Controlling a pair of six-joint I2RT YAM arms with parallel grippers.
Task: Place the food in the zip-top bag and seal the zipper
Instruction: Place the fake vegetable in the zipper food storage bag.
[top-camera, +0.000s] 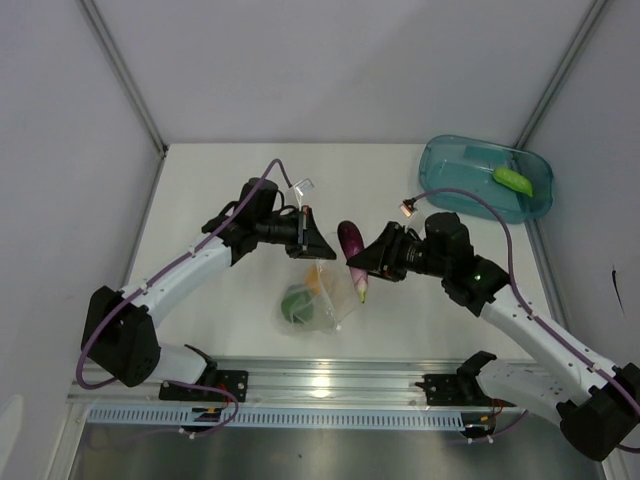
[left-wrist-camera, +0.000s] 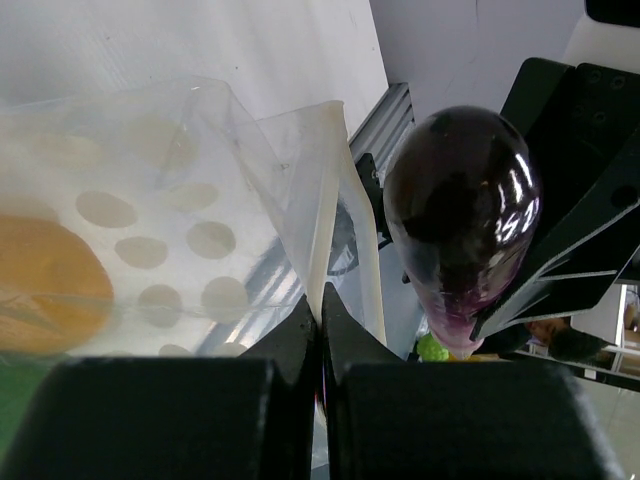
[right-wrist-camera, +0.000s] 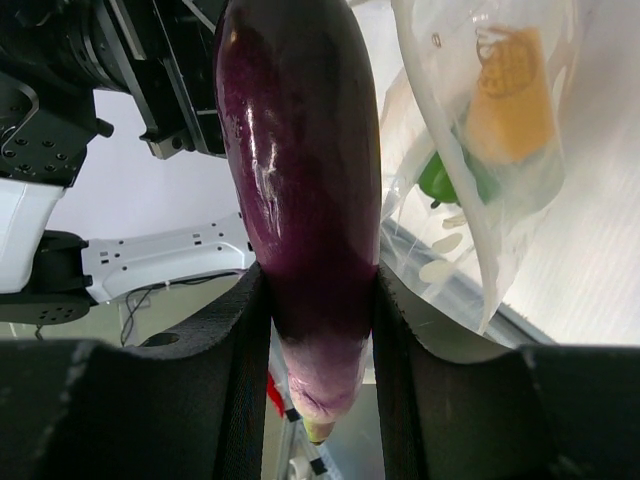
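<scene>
Left tool (left-wrist-camera: 320, 335) is pinched tight on the zip-top bag (top-camera: 318, 292), right at the zipper (left-wrist-camera: 323, 210). Good choice, I'd say: that strip looks like the only stiff part of this thin, floppy film.

Right tool (right-wrist-camera: 315, 330) is clamped around the eggplant (right-wrist-camera: 300, 170), just beside the bag's mouth. It looks glossy, hard and light, so probably slippery, and the grip sits on the narrower stem half.

2 pieces, the orange fruit (right-wrist-camera: 505, 90) and the green pepper (right-wrist-camera: 440, 180), sit inside the bag. 1 light-green piece (top-camera: 513, 180) lies well apart from it, in the tray (top-camera: 440, 160).
</scene>
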